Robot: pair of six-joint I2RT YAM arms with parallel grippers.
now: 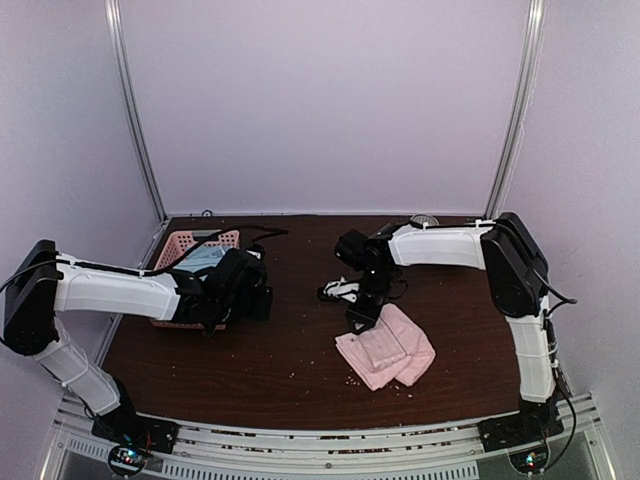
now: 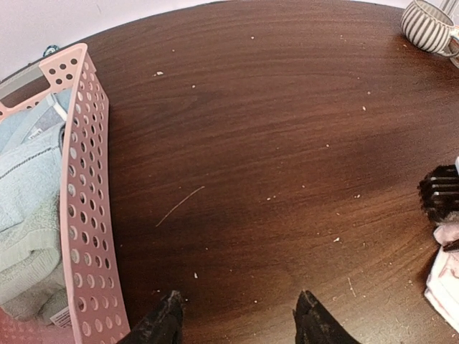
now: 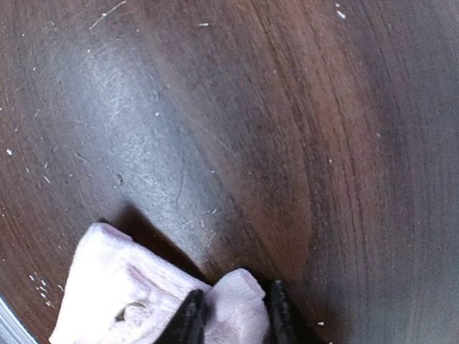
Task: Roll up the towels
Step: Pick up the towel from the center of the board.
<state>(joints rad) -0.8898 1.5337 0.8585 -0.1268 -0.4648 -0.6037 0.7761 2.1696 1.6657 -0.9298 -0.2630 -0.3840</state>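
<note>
Here the right tool (image 3: 234, 314) pinches a corner fold of the light pink terry towel (image 3: 129, 294), which lies crumpled on the dark wooden surface (image 3: 251, 107); the left tool (image 2: 239, 315) hangs released, well apart from it.

Pink perforated plastic basket (image 2: 90, 215) at table's far-left side, w/ pale blue cloth (image 2: 29, 168) inside. Striped mug (image 2: 427, 25) at far edge, well apart from basket. Dark wood-grain table (image 2: 272, 143); pale specks (image 2: 158, 73) scattered across top.
</note>
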